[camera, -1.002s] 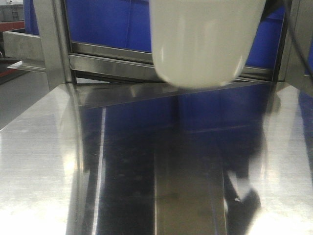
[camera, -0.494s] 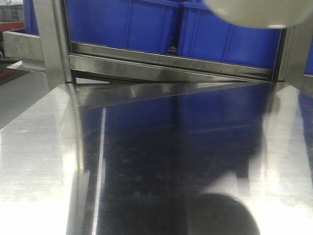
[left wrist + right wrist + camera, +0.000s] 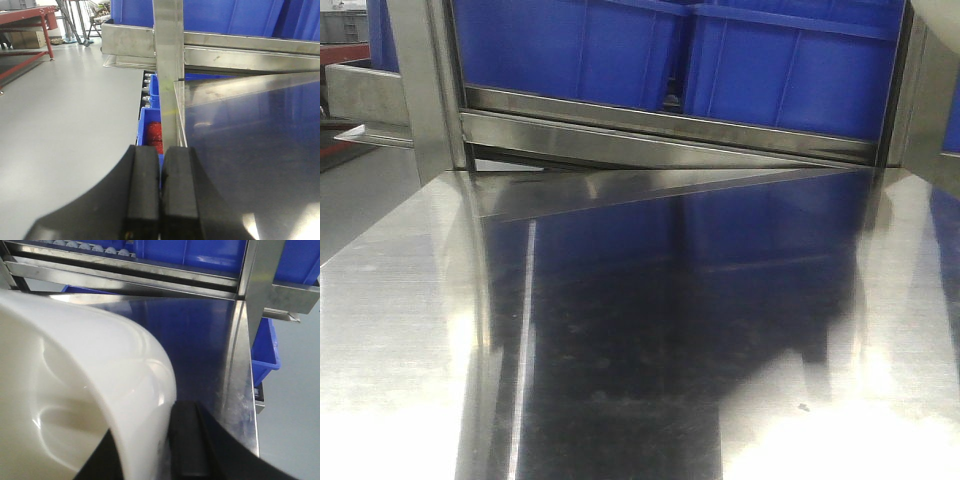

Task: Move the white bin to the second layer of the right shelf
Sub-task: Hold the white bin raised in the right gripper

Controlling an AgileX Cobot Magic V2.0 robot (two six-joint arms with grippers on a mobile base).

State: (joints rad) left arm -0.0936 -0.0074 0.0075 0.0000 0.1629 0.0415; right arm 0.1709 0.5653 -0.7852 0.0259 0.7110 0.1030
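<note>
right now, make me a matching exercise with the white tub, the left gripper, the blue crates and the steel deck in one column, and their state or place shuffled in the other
1. cream-white plastic bin
2. black left gripper
3. blue plastic crates
4. shiny flat steel deck

a. shut on nothing
b. on the steel rack behind the deck
c. wall pinched by the right gripper
d. mirroring blue

Pairs: 1-c, 2-a, 3-b, 4-d

crates (image 3: pixel 570 45) on the rack level (image 3: pixel 660 125) behind the cart deck (image 3: pixel 410 330), white bin (image 3: pixel 75 390) over the deck's right side
</note>
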